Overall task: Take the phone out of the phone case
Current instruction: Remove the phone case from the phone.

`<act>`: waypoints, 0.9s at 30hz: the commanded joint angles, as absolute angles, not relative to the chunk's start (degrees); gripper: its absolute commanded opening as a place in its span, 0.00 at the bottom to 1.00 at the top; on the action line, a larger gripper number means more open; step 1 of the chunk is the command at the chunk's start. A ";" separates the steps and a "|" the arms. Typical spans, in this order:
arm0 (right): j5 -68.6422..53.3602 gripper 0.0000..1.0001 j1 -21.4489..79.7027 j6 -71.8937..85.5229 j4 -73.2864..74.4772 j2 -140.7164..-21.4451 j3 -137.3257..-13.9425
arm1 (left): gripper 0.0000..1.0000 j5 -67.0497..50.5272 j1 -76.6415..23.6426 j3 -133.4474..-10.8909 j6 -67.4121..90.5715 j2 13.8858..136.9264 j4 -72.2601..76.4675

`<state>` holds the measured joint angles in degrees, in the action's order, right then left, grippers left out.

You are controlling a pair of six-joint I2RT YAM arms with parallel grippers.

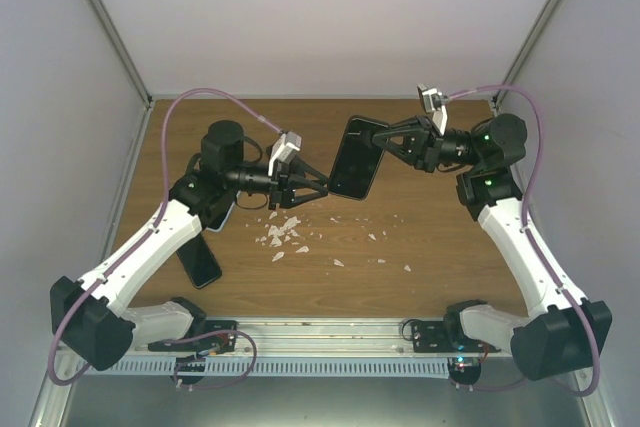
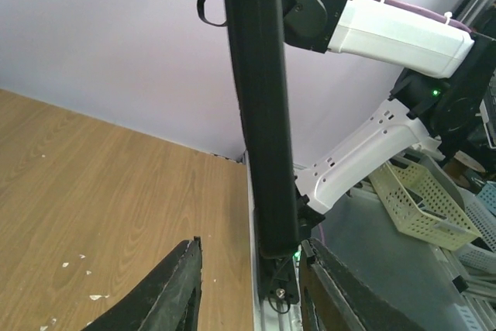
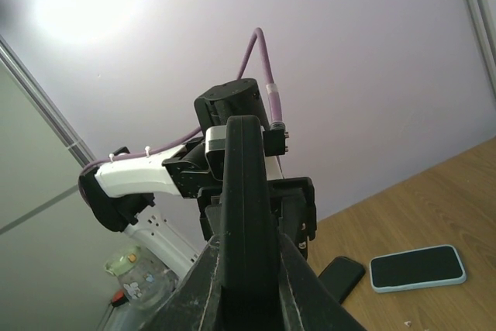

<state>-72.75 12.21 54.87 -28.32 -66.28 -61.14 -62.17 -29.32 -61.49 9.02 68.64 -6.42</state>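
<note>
Phone (image 1: 357,152), in its black case (image 1: 345,182), hangs mid-air over the table (image 1: 460,247) centre in the top view: right gripper (image 1: 385,143) on its 1 o'clock end, left gripper (image 1: 320,187) at 7 o'clock. Left wrist: jaws apart, straddling the lower end. Right wrist: fingers (image 3: 194,304) clamped on the slab. Likely light, rigid, slick; case rim should flex, so peel at a corner.

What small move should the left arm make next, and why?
Probably close the left gripper on the near end of the phone. Its fingers straddle that end with a gap, while the right gripper is shut on the far end in the air, so a second grip seems needed before pulling.
</note>
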 commanded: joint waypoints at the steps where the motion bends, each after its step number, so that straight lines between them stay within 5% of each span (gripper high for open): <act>1: -71.94 0.00 12.40 54.25 -29.83 -64.89 -60.85 | 0.36 -63.31 -30.06 -62.92 9.78 69.08 -2.58; 27: -75.08 0.01 12.78 68.98 -42.38 -64.45 -59.74 | 0.09 -53.48 -29.53 -64.59 1.71 72.75 -5.25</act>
